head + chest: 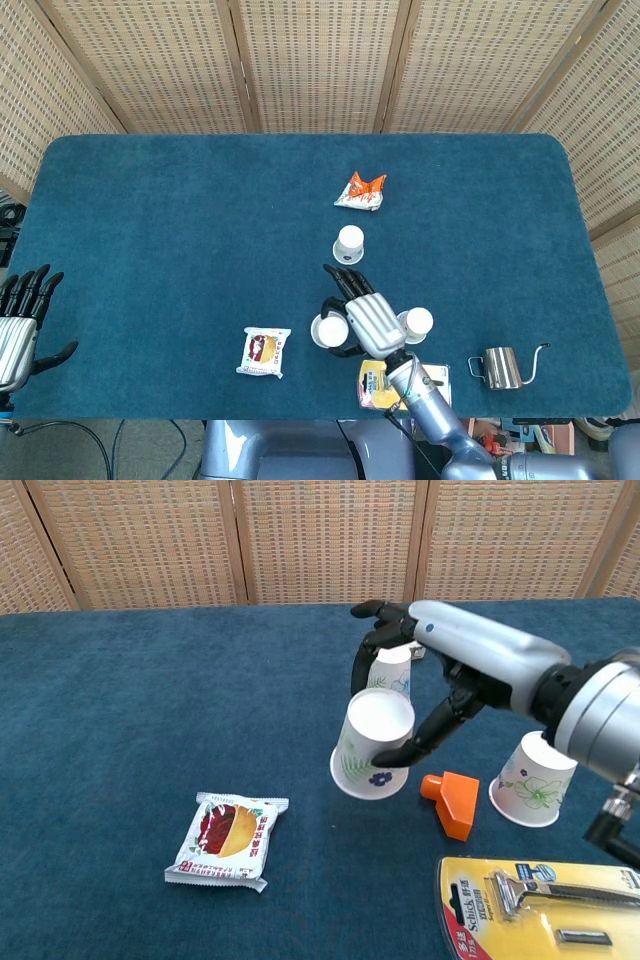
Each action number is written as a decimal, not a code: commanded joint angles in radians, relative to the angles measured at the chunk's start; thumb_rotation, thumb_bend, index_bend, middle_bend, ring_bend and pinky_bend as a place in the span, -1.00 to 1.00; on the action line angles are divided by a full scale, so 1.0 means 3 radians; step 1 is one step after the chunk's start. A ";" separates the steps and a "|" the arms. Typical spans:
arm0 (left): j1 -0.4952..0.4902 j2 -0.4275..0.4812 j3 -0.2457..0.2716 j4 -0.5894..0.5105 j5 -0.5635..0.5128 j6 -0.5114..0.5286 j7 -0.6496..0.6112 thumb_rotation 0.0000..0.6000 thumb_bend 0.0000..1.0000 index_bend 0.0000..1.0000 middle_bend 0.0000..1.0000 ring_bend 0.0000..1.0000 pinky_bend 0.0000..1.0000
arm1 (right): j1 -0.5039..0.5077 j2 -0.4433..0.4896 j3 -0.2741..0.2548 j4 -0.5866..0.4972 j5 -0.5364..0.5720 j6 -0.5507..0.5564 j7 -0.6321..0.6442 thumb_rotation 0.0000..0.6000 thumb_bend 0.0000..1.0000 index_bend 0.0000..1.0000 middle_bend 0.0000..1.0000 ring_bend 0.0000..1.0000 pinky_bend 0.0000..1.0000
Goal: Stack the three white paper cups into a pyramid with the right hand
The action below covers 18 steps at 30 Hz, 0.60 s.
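My right hand [425, 695] [362, 318] grips an upturned white paper cup [372, 746] [329, 330] and holds it in the air above the blue table. A second upturned cup [533, 782] [415, 324] stands on the cloth to its right. The third cup [349, 244] [392, 670] stands farther back, partly hidden behind my fingers in the chest view. My left hand [20, 315] hangs open at the table's near left corner, holding nothing.
A snack packet [229, 840] [264, 352] lies at the near left of the cups. An orange block [452, 802] sits between the held cup and the right cup. A yellow razor pack [540, 905], a metal kettle [503, 368] and an orange wrapper [360, 191] also lie on the table [150, 230].
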 commanded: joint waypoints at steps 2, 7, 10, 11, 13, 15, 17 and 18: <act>-0.0001 -0.0002 0.0002 -0.0003 0.0001 -0.0004 0.0006 1.00 -0.61 -1.00 -1.00 -1.00 -1.00 | 0.0026 0.0096 0.0095 -0.0068 0.0038 0.0038 -0.0074 1.00 -0.98 0.04 -0.96 -1.00 -1.00; 0.0004 -0.0009 -0.0006 -0.0002 0.0004 0.0017 0.0014 1.00 -0.61 -1.00 -1.00 -1.00 -1.00 | 0.0138 0.0199 0.0269 -0.0048 0.0198 -0.0015 -0.0222 1.00 -0.98 0.04 -0.96 -1.00 -1.00; 0.0005 -0.0011 -0.0007 0.0002 0.0001 0.0017 0.0016 1.00 -0.61 -1.00 -1.00 -1.00 -1.00 | 0.0191 0.0210 0.0334 -0.0017 0.0298 -0.0042 -0.0252 1.00 -0.98 0.04 -0.96 -1.00 -1.00; 0.0003 -0.0013 -0.0007 0.0004 0.0002 0.0015 0.0020 1.00 -0.61 -1.00 -1.00 -1.00 -1.00 | 0.0211 0.0210 0.0358 0.0000 0.0330 -0.0049 -0.0259 1.00 -0.98 0.04 -0.96 -1.00 -1.00; 0.0000 -0.0018 -0.0005 0.0004 0.0000 0.0006 0.0032 1.00 -0.61 -1.00 -1.00 -1.00 -1.00 | 0.0249 0.0208 0.0399 0.0033 0.0383 -0.0068 -0.0262 1.00 -0.98 0.04 -0.96 -1.00 -1.00; -0.0004 -0.0022 -0.0005 0.0005 -0.0005 -0.0005 0.0045 1.00 -0.61 -1.00 -1.00 -1.00 -1.00 | 0.0289 0.0209 0.0433 0.0068 0.0430 -0.0090 -0.0273 1.00 -0.98 0.04 -0.96 -1.00 -1.00; -0.0009 -0.0030 -0.0009 0.0007 -0.0018 -0.0016 0.0062 1.00 -0.61 -1.00 -1.00 -1.00 -1.00 | 0.0346 0.0206 0.0478 0.0129 0.0485 -0.0114 -0.0290 1.00 -0.97 0.04 -0.96 -1.00 -1.00; -0.0009 -0.0033 -0.0011 0.0007 -0.0025 -0.0018 0.0067 1.00 -0.61 -1.00 -1.00 -1.00 -1.00 | 0.0371 0.0201 0.0496 0.0160 0.0510 -0.0126 -0.0292 1.00 -0.97 0.04 -0.96 -1.00 -1.00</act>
